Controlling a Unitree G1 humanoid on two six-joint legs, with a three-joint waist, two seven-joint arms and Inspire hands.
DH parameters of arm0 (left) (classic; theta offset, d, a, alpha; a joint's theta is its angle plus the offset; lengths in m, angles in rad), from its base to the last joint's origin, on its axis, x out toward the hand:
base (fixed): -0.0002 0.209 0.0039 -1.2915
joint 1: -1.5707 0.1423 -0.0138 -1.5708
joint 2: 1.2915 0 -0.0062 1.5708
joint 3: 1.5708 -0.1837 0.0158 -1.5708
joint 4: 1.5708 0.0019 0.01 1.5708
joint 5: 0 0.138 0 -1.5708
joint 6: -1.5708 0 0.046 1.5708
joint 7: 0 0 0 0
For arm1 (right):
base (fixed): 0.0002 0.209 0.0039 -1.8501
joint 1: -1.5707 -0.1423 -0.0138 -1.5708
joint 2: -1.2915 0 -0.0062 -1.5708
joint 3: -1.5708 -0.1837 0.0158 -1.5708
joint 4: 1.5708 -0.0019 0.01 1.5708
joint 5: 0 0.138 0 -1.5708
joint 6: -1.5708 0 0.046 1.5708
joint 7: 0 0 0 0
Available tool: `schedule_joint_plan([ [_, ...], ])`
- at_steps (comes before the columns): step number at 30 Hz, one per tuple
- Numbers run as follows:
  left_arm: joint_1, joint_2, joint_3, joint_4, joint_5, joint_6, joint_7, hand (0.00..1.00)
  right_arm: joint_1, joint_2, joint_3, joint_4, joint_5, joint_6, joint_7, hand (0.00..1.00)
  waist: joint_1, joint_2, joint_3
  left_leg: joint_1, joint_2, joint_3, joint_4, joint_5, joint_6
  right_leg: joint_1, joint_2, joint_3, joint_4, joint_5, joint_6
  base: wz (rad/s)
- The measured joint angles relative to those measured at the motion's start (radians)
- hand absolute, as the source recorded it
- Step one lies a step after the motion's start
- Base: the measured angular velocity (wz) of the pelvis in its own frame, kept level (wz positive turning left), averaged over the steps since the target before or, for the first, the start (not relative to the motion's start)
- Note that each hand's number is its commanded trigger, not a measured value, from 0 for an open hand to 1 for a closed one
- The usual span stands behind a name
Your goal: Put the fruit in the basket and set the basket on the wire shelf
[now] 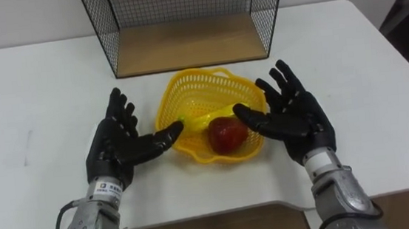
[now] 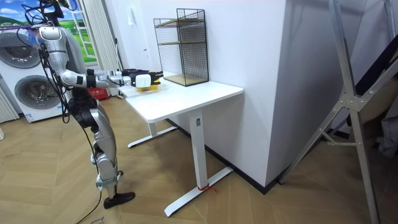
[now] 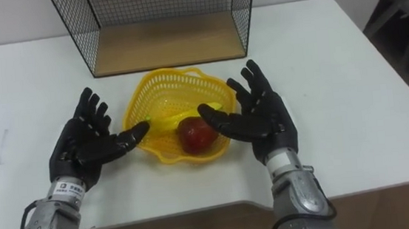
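Note:
A yellow plastic basket (image 1: 191, 90) (image 3: 161, 88) stands on the white table (image 1: 32, 100) just in front of the wire shelf (image 1: 184, 46) (image 3: 161, 44). Inside it lie a red apple (image 1: 227, 135) (image 3: 195, 133) and a yellow banana (image 1: 208, 118) (image 3: 172, 121). My left hand (image 1: 118, 140) (image 3: 85, 147) is open at the basket's left side, its thumb touching the rim. My right hand (image 1: 293, 114) (image 3: 260, 113) is open at the basket's right side, thumb reaching over the rim near the apple. In the room view I stand at the table's long front side with both arms stretched to the basket (image 2: 148, 88).
The wire shelf (image 2: 181, 45) has a wooden floor board, an upper level and an open front facing me. The table's front edge (image 1: 220, 213) runs just under my wrists. Washing machines (image 2: 31, 87) stand behind me in the room view.

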Motion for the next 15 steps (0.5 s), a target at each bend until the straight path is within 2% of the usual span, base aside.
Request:
schedule_joint_plan([
  [11, 0.000, -0.010, 0.004, 0.015, 0.000, 0.002, 0.000, 0.00, 0.001, 0.007, -0.007, 0.000, 0.019, 0.003, 0.008, 0.00, 0.001, 0.011, -0.0016, 0.000, 0.000, 0.010, 0.000, 0.000, 0.000, 0.001, 0.001, 0.011, 0.001, 0.002, 0.000, -0.02],
  [15, 0.000, -0.010, 0.005, 0.032, 0.000, 0.015, 0.000, 0.00, 0.002, 0.008, -0.007, 0.000, 0.026, 0.004, 0.006, 0.00, 0.001, 0.017, -0.0031, 0.000, 0.000, 0.010, 0.000, 0.000, 0.000, 0.000, 0.001, 0.011, 0.002, 0.003, -0.001, 0.00],
])
